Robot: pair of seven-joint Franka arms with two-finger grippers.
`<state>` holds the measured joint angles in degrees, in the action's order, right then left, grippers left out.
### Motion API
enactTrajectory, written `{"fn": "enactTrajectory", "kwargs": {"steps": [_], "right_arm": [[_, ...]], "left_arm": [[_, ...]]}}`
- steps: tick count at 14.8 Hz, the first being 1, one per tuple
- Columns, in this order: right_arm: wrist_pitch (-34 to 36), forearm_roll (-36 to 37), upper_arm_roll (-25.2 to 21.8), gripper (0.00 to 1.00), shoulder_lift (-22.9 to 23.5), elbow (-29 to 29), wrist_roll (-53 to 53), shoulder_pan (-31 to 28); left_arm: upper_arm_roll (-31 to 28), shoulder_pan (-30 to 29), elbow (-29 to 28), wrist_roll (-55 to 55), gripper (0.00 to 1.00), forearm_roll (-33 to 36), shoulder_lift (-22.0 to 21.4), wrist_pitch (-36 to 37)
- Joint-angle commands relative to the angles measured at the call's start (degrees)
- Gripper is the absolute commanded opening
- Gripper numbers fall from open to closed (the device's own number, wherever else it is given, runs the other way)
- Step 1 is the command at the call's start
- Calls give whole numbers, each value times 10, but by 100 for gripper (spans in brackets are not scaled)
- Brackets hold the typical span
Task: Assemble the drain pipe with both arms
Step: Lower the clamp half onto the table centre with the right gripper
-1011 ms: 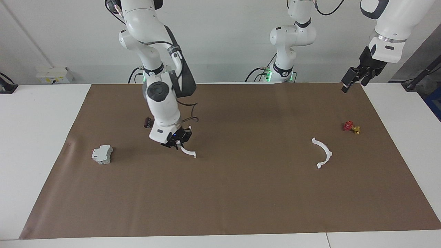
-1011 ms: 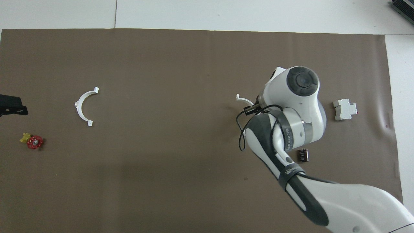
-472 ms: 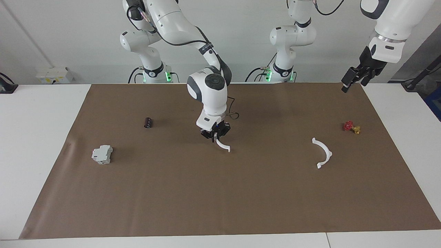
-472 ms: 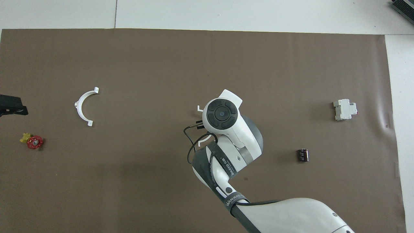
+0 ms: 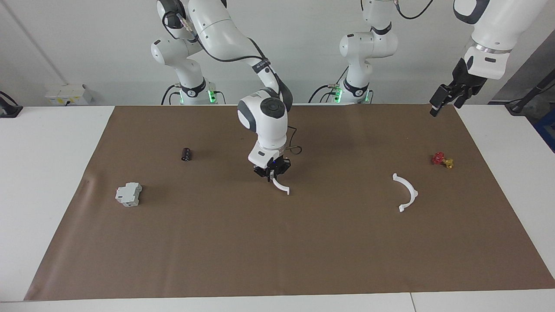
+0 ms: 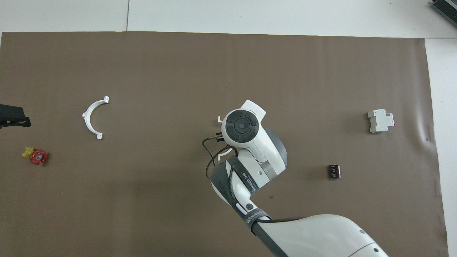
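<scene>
One white half-ring of the drain pipe (image 5: pixel 281 186) hangs just above the middle of the mat, with my right gripper (image 5: pixel 272 172) shut on the middle of its curve. From overhead the right arm covers most of it; only the half-ring's tabs (image 6: pixel 220 119) peek out. The other half-ring (image 5: pixel 407 192) (image 6: pixel 90 116) lies flat on the mat toward the left arm's end. My left gripper (image 5: pixel 438 106) (image 6: pixel 14 119) waits open and raised over the mat's corner at that end, holding nothing.
A grey-white boxy block (image 5: pixel 128 193) (image 6: pixel 380 120) and a small black cylinder (image 5: pixel 186 154) (image 6: pixel 334 171) lie toward the right arm's end. A red and yellow valve (image 5: pixel 442 160) (image 6: pixel 35 155) sits beside the lying half-ring. A brown mat (image 5: pixel 277 251) covers the table.
My right arm has carried its half-ring from beside the boxy block to the middle of the mat, then nearly stopped. The left arm has not moved.
</scene>
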<state>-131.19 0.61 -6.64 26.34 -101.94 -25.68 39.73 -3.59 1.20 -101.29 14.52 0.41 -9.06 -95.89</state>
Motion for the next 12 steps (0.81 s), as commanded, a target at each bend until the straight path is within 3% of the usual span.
{"fn": "enactTrajectory", "kwargs": {"steps": [1,12], "right_arm": [[-13,26,4,0,5,3,3,-9],[-35,16,4,0,9,-12,55,-9]], "left_arm": [[2,-4,6,-3,100,0,-2,11],[2,-4,6,-3,100,0,-1,11]]}}
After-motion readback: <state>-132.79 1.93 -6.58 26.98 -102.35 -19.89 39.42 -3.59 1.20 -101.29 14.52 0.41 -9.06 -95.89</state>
